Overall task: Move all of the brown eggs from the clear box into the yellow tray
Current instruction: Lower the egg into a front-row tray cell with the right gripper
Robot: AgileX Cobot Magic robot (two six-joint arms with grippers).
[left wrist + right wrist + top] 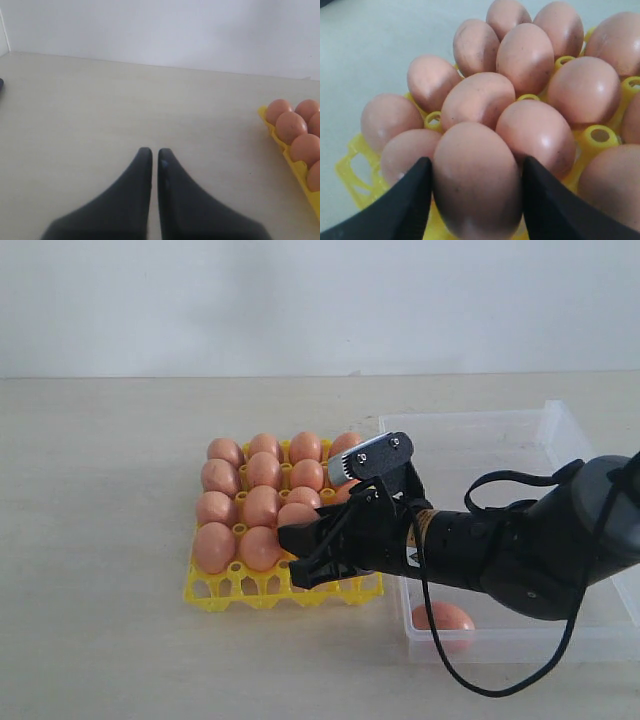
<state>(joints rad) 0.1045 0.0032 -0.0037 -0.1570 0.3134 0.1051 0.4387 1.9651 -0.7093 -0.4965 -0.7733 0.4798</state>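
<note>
my right claw (pixel 475 167) is grasping one brown egg (pixel 477 200), a finger (pixel 405 205) pressing on each side, and it is hanging low over the near cups of the yellow tray (pixel 215 597). the other eggs (pixel 477 100) are crowding in just beyond my fingertips, looking close enough to touch my load. so if i am spreading wide to let go, a finger is likely knocking a neighbour. if i am letting go while the egg is perched on a post rather than seated in a cup, it is likely tipping or rolling off the front edge. squeezing harder is risking a crack.

the tray is holding eggs in most of its cups, with unfilled ones showing only under and beside my claw. behind my wrist, the clear box (pixel 560 425) is holding one last egg (pixel 443 617) that i can see; my arm is hiding part of its floor. my left claw (pixel 153 155) is clenched on nothing, off over the table (pixel 100 100).
</note>
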